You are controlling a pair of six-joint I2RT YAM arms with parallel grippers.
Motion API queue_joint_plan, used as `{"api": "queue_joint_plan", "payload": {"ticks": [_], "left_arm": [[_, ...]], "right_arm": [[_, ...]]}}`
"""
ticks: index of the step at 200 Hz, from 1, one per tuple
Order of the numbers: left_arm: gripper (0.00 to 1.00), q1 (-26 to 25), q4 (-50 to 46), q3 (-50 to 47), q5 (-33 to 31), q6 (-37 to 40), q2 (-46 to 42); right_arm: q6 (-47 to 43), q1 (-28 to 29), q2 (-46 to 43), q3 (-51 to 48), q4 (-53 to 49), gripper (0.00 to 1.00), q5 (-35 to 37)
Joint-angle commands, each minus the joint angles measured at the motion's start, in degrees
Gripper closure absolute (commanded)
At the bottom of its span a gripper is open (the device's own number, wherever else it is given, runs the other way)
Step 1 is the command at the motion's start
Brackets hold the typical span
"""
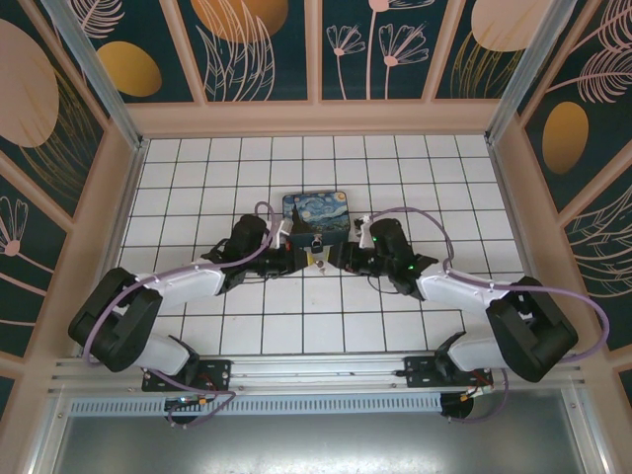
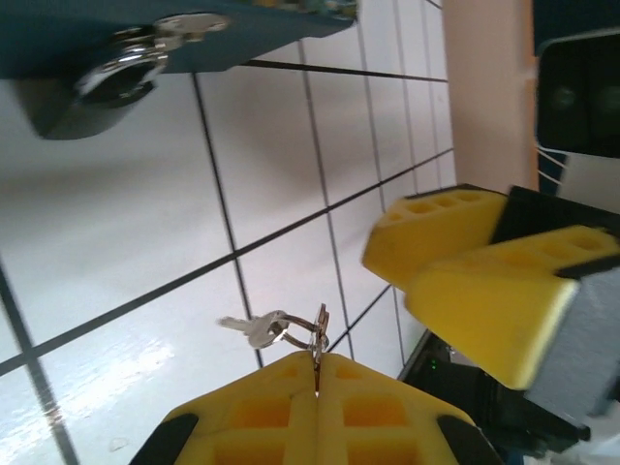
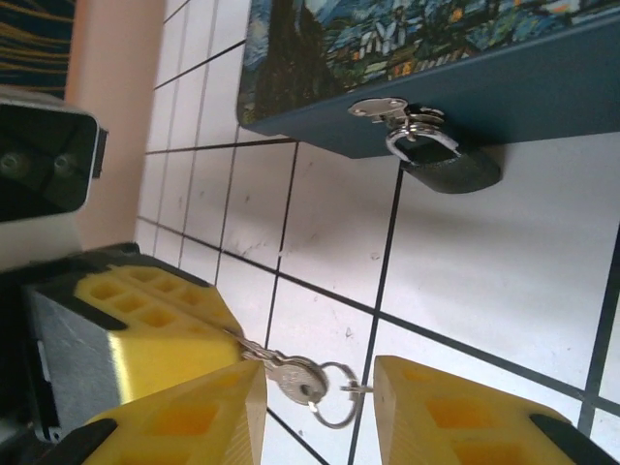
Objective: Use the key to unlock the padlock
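The dark padlock (image 3: 450, 167) hangs by its shackle from the hasp on the front of the blue painted tin box (image 3: 407, 58); it also appears in the left wrist view (image 2: 102, 89) and, small, from above (image 1: 318, 240). My left gripper (image 2: 317, 360) is shut on the silver key (image 2: 319, 329), pinching it edge-on, with a ring and a second small key (image 2: 250, 330) hanging off it. My right gripper (image 3: 320, 387) is open, its yellow fingers (image 3: 194, 417) on either side of the key (image 3: 295, 376) and ring. Both grippers (image 1: 301, 259) (image 1: 338, 255) meet just in front of the box.
The tin box (image 1: 314, 218) sits mid-table on the white tiled surface (image 1: 296, 326). Patterned walls enclose the table on three sides, with the arm bases along the near edge. The right gripper's yellow fingers (image 2: 484, 281) hang close beside the left one.
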Motion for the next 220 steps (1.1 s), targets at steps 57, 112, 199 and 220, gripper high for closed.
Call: {"api": "queue_joint_plan", "payload": {"ticks": [57,112,199,220], "left_arm": [[1.0,0.28,0.72,3.49,6.28,0.66,-1.87],[1.0,1.59,-3.62,4.45,1.1,-8.16,-1.54],[1.0,4.07,-15.18,8.39,-1.42,-13.02,-4.12],[1.0,4.09,-15.73,8.74,-1.32,-13.44,-4.06]], "right_arm": [[-5.52,-2.71,0.16,-2.86,14.98,0.65,-15.81],[-13.81,-2.68,-7.73,-3.48,6.77,0.6,-4.77],[-45.93,9.89,-7.53,-9.1,23.41,0.6,21.04],[-49.45,13.62,-6.78,-9.35,25.23,0.6,29.15]]}}
